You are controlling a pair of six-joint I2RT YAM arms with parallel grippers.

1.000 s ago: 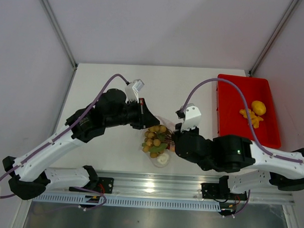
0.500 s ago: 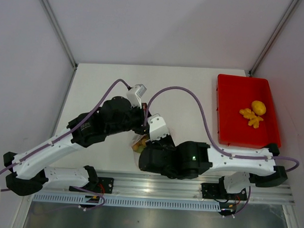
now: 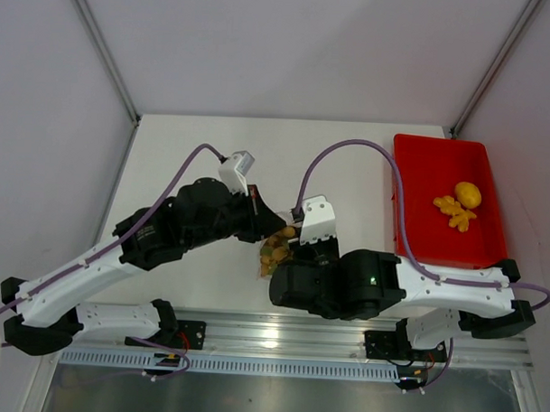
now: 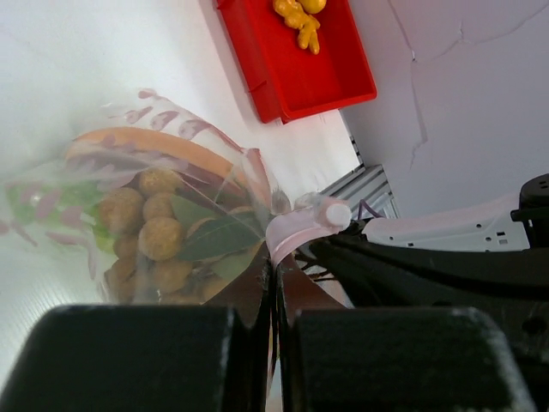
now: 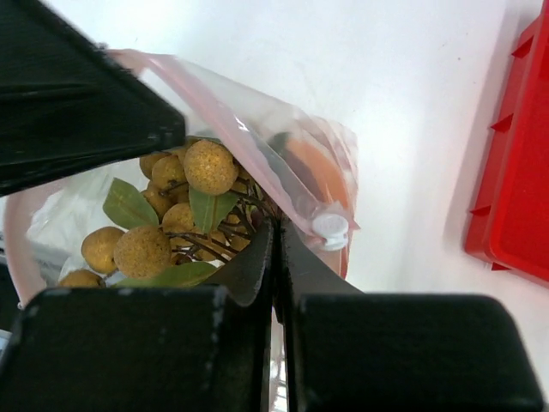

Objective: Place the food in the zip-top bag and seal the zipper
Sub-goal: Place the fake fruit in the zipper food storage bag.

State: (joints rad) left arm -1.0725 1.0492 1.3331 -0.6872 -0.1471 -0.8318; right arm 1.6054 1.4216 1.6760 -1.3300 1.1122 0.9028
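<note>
Left end effector (image 4: 274, 296): jaws fully together, pinching the film edge of the zip-top bag (image 4: 197, 184) right by the zipper (image 4: 287, 236).
Right end effector (image 5: 276, 249): jaws also fully together, nipped on the stems of the bunch at the bag's mouth. The white slider (image 5: 330, 227) sits just beside the tips.
Only the left one clamps the bag. The left one's black housing fills the upper left of the right wrist view.

Bag contents: a bunch of tan-yellow balls (image 5: 210, 167) on green leaves (image 5: 129, 202), with an orange slice (image 4: 146, 142) pressed against the film near the zipper. The pink zipper strip runs diagonally across the right wrist view down to the slider. Can't tell whether it is sealed along its length.

Top view: the bag sits between the two wrists, near the front centre of the white tabletop (image 3: 187, 149), mostly covered by the arms. Can't tell if it rests on the surface or is lifted.
The red tray (image 3: 421, 175) is at the right edge, well apart from the bag. It holds a lemon (image 3: 468, 193) with a yellow-orange piece (image 3: 451, 210) just beside it.
</note>
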